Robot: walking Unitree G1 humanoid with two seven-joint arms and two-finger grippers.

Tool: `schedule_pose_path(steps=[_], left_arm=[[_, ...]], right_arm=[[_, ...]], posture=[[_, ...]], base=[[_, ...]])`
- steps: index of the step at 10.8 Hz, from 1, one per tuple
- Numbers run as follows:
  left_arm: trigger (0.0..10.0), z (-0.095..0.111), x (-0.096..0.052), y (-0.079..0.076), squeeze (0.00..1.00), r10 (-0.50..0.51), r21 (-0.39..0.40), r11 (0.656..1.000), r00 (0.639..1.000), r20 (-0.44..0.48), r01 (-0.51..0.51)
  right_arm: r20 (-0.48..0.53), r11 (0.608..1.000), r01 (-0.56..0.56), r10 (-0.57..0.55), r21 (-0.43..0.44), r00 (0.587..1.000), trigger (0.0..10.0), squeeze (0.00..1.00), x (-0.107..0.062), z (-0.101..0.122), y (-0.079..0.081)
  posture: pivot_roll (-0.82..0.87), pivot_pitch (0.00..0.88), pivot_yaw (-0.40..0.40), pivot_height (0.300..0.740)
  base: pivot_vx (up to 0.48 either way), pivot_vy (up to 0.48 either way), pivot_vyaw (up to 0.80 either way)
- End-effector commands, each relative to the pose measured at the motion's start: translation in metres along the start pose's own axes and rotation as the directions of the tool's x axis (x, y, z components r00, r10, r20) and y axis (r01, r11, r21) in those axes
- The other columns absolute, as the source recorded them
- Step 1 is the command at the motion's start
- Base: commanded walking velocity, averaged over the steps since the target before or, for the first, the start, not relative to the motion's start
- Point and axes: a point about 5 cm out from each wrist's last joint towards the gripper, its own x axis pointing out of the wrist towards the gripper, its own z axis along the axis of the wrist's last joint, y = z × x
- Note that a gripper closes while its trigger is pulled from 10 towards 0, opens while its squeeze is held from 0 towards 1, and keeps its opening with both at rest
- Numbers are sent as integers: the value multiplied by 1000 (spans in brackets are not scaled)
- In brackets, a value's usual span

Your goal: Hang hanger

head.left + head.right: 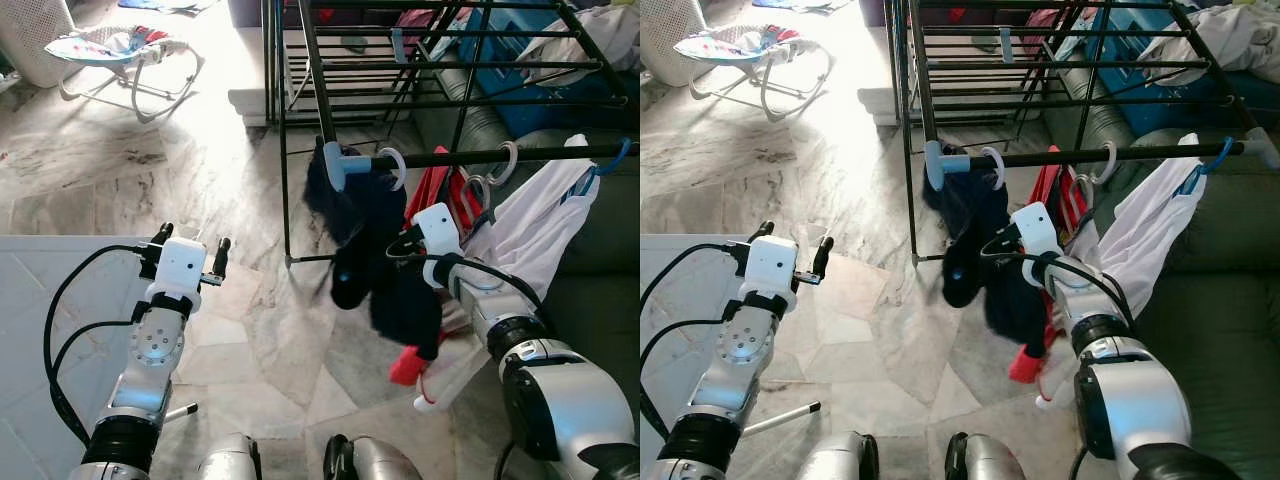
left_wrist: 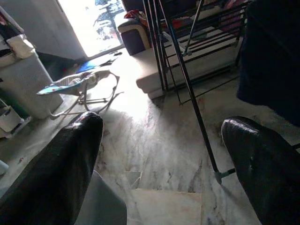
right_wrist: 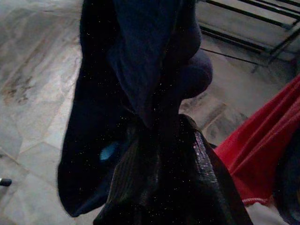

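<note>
A white table stands at near left, where the left hand hovers with fingers spread, holding nothing. To the right, the right hand is pressed together on a dark navy garment, which hangs from a white hanger hooked on the black drying rack's near rail. No writing is readable. Far left stands a baby bouncer.
</note>
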Motion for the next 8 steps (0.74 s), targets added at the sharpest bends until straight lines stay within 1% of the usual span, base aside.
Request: schedule_pose_path(steps=[1, 2, 3, 4, 5, 6, 7, 8], left_arm=[[10000, 1, 0, -1, 0, -1, 0, 1000, 1000, -4, 1], [10000, 0, 0, -1, 0, 5, -5, 1000, 1000, -4, -5], [10000, 0, 0, -1, 0, 10, -7, 1000, 1000, -3, -10], [10000, -1, -2, 1, 0, 23, -13, 1000, 1000, -5, -23], [10000, -2, -4, 1, 0, 28, -17, 999, 1000, -9, -29], [10000, -4, -6, 0, 0, 30, -29, 999, 999, -16, -30], [10000, -3, -6, -1, 0, 31, -54, 998, 999, -5, -32], [10000, -2, -4, -1, 0, 55, -66, 996, 998, -6, -56]], right_arm=[[-15, 1000, -3, 3, 1, 1000, 0, 0, -6, -8, -4], [86, 1000, -24, 25, -12, 996, 0, 0, -8, 5, -8], [123, 1000, -4, 7, -26, 992, 0, 0, -10, 10, -13], [214, 996, 69, -56, -53, 975, 0, 0, -16, 20, -22], [271, 991, 109, -86, -72, 959, 0, 0, -21, 24, -25], [365, 987, 154, -133, -31, 922, 0, 0, -29, 25, -22], [422, 980, 201, -188, 14, 887, 0, 0, -37, 20, -12], [451, 967, 255, -239, 28, 860, 0, 0, -46, 13, -2]], posture=[[63, 115, -83, 740], [62, 116, -88, 740], [64, 116, -94, 740], [68, 116, -100, 740], [65, 115, -102, 740], [58, 114, -102, 740], [49, 110, -99, 740], [43, 105, -98, 740]], base=[[0, 0, 0], [0, 0, 0], [0, 0, 0], [0, 0, 0], [0, 0, 0], [0, 0, 0], [0, 0, 0], [0, 0, 0]])
